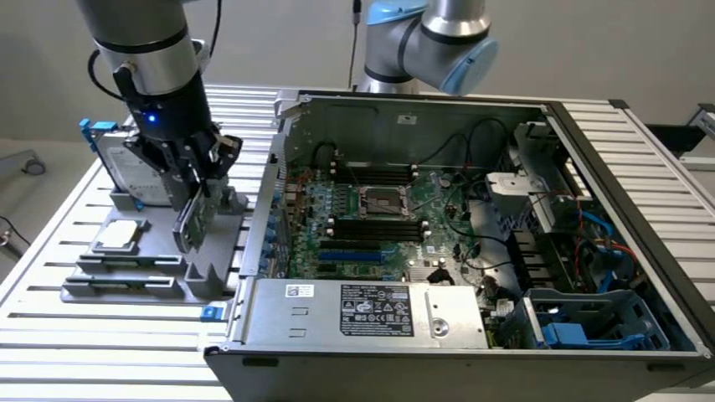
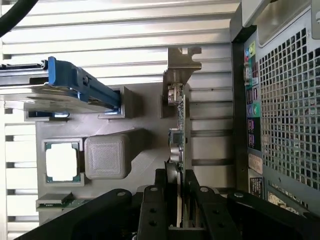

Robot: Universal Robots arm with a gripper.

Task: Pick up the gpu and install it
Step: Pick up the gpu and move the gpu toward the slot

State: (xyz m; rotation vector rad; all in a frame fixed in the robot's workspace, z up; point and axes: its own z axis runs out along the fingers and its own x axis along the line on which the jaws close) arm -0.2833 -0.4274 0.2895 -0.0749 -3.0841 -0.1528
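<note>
The gpu (image 1: 192, 222) is hanging edge-on in the gripper (image 1: 201, 188), its green board tilting a little, right over the grey holder block (image 1: 134, 285). I cannot tell whether its lower edge is touching the block or sitting just clear of it. In the wrist view the card is showing as a thin strip with its silver end bracket (image 2: 182, 62) pointing away from the camera. The black fingers (image 2: 159, 200) are pressing in on either face, so the hand is clamped on the card.

Going by the exterior view, a small square processor chip (image 1: 120, 236) is lying flat in its pocket on the block, at about eight o'clock from the card and apart from it. A silver hard drive with a blue frame (image 1: 117, 163) is standing on edge at about ten o'clock, behind the gripper. The whole block is resting on a slatted metal table (image 1: 67, 335).

At three o'clock from the card, just beside the block, the open computer case (image 1: 403, 113) is lying on its side. The motherboard (image 1: 369, 209) is facing up inside it, and the power supply (image 1: 369, 310) is sitting along the case's six o'clock edge
</note>
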